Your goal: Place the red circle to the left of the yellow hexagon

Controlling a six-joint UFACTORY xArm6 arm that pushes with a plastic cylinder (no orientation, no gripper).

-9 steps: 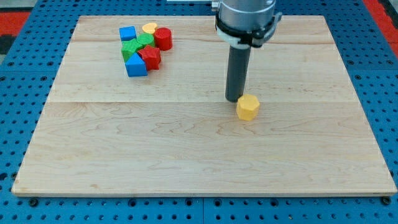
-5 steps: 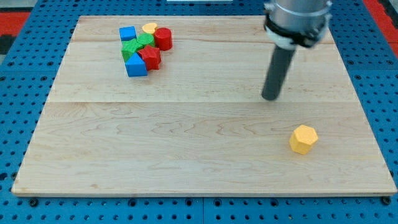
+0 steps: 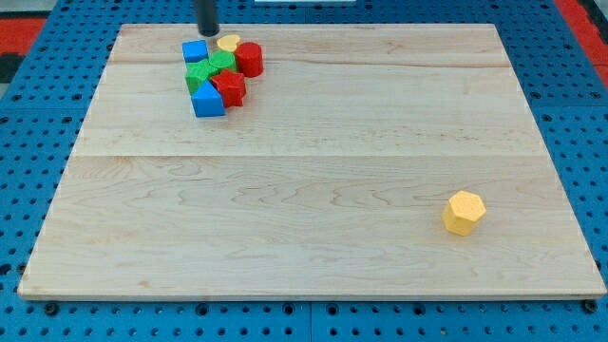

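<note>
The red circle (image 3: 249, 59) stands at the right end of a block cluster near the view's top left. The yellow hexagon (image 3: 464, 213) lies alone at the lower right of the wooden board (image 3: 304, 237). My tip (image 3: 207, 31) is at the view's top, just above the cluster, between a blue block (image 3: 195, 51) and a small yellow block (image 3: 228, 43). The tip is a short way left of the red circle and far from the yellow hexagon.
The cluster also holds green blocks (image 3: 211, 69), a red star-like block (image 3: 229, 87) and a second blue block (image 3: 208, 101). A blue pegboard (image 3: 28, 142) surrounds the wooden board.
The yellow hexagon was pushed from the board's middle to the lower right. My tip then swung away from it, up and left across the board to the top of the cluster.
</note>
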